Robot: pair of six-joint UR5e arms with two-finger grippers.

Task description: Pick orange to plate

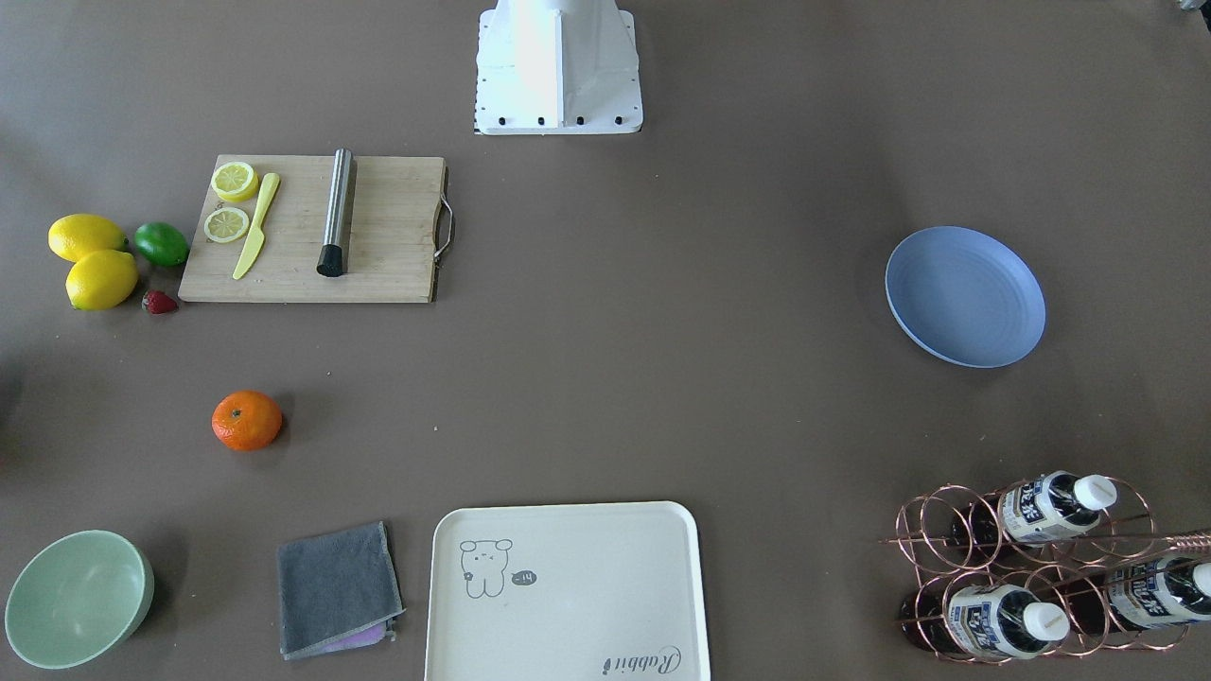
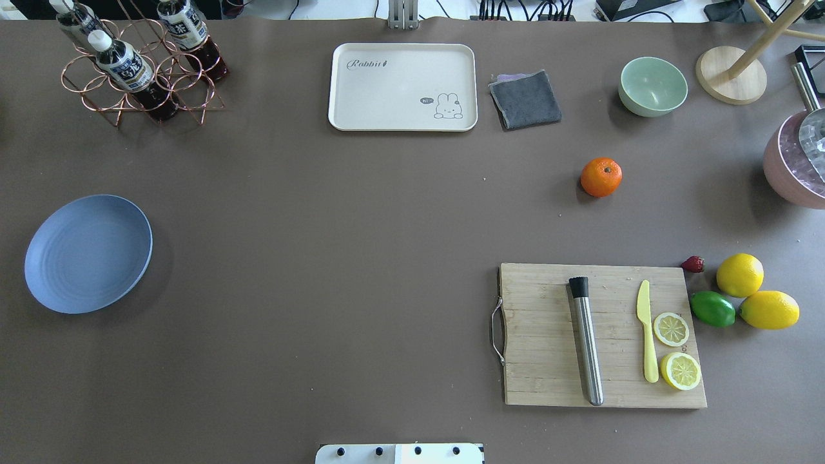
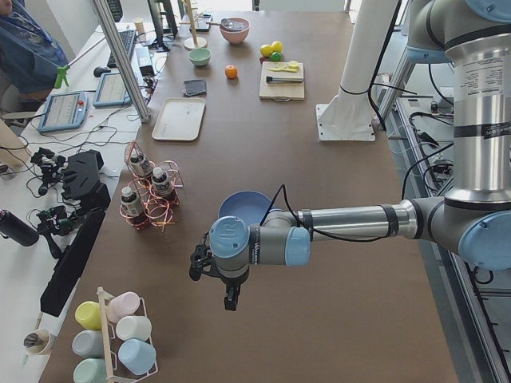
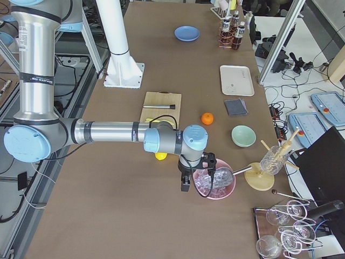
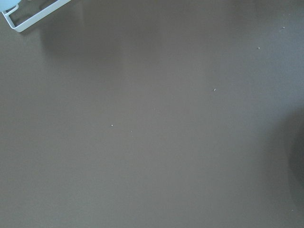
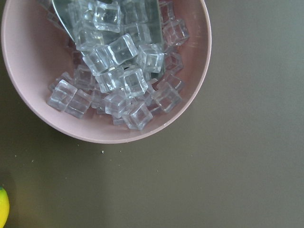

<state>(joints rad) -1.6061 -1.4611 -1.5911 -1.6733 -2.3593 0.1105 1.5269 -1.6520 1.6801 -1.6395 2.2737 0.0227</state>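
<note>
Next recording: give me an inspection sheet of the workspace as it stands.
Surface: brown table, a few specks.
Job's things: orange on the table, far from the empty plate.
Clutter: cutting board, lemons, lime, tray, cloth, green bowl, bottle rack, ice bowl.
Grippers: left gripper above table near the plate, right gripper at the ice bowl; both open.
Cables: black cable looped behind the left gripper.
Surroundings: operator beside the table.

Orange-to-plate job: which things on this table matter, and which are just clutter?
For the job: orange, plate.
Lying about: lime, cutting board, cream tray, green bowl, grey cloth, pink ice bowl.
</note>
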